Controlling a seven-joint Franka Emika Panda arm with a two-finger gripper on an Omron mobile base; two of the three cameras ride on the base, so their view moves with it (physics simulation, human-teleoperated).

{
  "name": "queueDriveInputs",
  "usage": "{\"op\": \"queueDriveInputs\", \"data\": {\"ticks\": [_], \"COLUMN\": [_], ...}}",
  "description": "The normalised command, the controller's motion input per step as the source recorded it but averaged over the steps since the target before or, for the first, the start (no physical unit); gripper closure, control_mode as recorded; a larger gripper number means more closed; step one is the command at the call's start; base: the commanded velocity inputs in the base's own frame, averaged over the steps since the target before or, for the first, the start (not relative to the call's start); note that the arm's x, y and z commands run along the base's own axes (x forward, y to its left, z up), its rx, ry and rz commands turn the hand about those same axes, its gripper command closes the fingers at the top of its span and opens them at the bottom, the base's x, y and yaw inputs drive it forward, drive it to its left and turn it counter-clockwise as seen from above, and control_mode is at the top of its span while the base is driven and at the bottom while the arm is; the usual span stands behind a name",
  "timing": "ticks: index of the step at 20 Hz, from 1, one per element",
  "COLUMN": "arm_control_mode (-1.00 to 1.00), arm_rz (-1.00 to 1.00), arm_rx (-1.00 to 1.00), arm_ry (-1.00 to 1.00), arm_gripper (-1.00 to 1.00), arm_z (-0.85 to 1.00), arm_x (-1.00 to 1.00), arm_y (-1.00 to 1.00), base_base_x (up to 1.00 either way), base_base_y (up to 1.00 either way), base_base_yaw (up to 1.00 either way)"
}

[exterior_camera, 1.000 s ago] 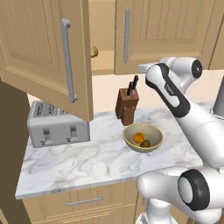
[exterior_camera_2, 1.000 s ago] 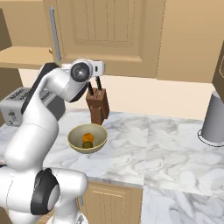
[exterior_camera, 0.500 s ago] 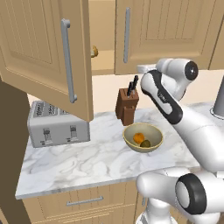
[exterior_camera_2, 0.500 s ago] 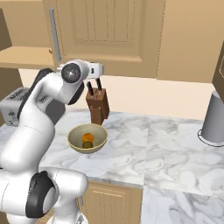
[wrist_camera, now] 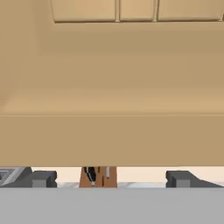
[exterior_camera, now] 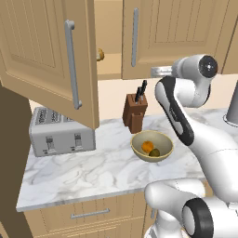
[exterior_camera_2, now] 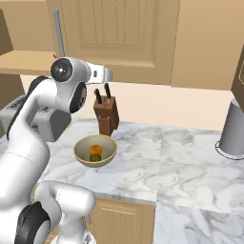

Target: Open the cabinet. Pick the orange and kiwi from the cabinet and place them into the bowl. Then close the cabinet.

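Orange and kiwi in bowl; pincer wide, empty; I should push the open cabinet door squarely shut.

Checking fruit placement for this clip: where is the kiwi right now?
The kiwi lies inside the bowl on the marble counter, touching the orange on its left in the left base view, just in front of the knife block.

No readable text, labels, brands or numbers anywhere.
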Motion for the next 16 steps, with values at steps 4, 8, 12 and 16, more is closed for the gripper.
{"op": "queueDriveInputs", "data": {"ticks": [4, 8, 12, 16], "arm_control_mode": [-1.00, -1.00, -1.00, -1.00], "arm_rz": [-0.02, 0.00, 0.00, 0.00], "arm_rx": [-0.02, 0.00, 0.00, 0.00], "arm_ry": [0.00, 0.00, 0.00, 0.00], "arm_gripper": [-1.00, -1.00, -1.00, -1.00], "arm_z": [0.25, 0.14, 0.12, 0.10], "arm_x": [-0.49, -0.75, -0.85, -0.77], "arm_y": [0.00, 0.00, 0.00, 0.00], "base_base_x": [0.00, 0.00, 0.00, 0.00], "base_base_y": [0.00, 0.00, 0.00, 0.00], "base_base_yaw": [0.00, 0.00, 0.00, 0.00]}}
